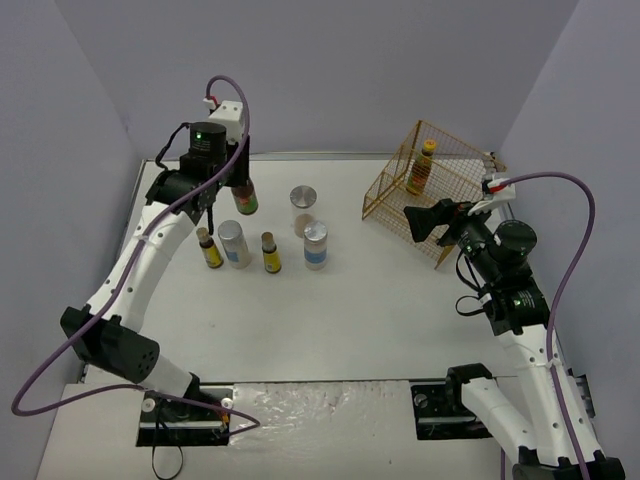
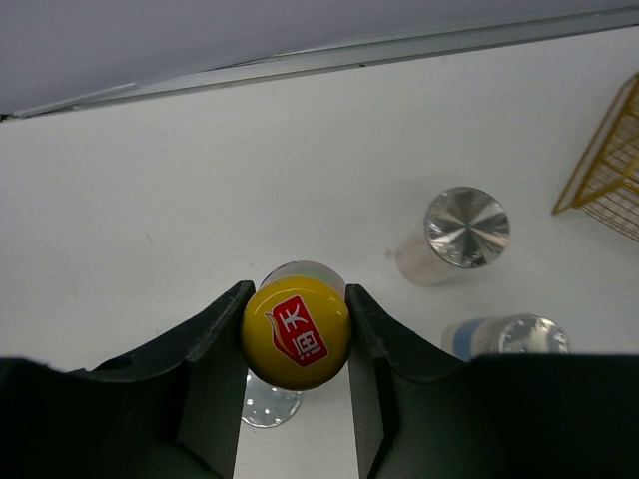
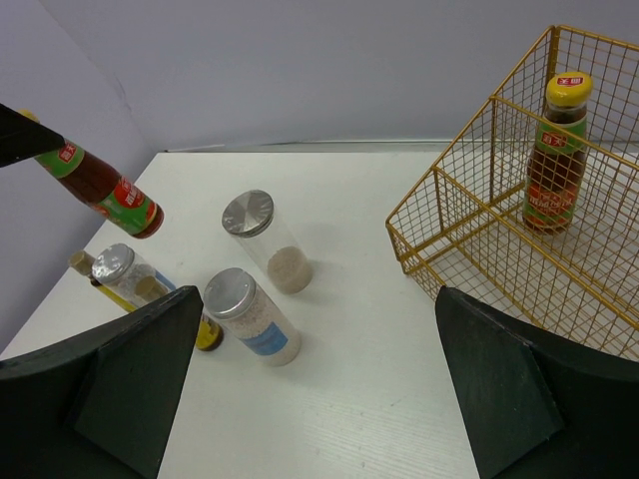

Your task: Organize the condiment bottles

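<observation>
My left gripper [image 2: 298, 299] has matt black plastic fingers [image 2: 215, 349]. The yellow cap [image 2: 297, 332] between them is smooth, glossy plastic. At two o'clock from it, a silver lid [image 2: 466, 227] shines like brushed metal on a pale bottle [image 2: 417, 261] of clear, smooth material. The basket [image 3: 449, 190] is glossy gold-coloured metal wire. The table [image 3: 379, 399] is matt white and faintly grained.
</observation>
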Tool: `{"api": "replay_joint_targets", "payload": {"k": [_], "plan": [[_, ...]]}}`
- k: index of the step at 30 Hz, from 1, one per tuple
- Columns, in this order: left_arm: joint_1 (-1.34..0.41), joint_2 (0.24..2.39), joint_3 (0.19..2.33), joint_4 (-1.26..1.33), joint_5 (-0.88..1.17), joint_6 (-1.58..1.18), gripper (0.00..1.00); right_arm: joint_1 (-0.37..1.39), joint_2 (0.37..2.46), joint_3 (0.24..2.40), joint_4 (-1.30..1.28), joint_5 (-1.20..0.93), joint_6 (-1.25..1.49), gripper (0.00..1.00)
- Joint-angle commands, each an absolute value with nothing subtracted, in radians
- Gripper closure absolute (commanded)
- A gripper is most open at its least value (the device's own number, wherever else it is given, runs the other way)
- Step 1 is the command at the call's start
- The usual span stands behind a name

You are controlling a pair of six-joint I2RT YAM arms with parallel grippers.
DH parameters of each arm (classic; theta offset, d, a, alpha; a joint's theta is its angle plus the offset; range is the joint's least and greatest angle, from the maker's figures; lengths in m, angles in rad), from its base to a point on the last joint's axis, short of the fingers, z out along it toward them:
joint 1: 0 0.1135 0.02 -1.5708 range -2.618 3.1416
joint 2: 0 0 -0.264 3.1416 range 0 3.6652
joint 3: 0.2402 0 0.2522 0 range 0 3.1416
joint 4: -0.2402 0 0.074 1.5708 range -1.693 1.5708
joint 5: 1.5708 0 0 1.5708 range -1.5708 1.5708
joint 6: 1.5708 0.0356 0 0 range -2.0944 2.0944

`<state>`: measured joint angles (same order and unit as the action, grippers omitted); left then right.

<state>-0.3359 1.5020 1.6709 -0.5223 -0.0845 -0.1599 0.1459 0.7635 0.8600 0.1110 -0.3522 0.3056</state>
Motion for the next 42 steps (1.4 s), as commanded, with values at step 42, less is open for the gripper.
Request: {"api": "replay_joint_targets", "payload": {"k": [42], "plan": [[-0.98,1.405,1.106,0.135,-0.207,-0.295,0.9,0.158,0.795,0.821,0.155,-0.379,0.233,0.0]]}}
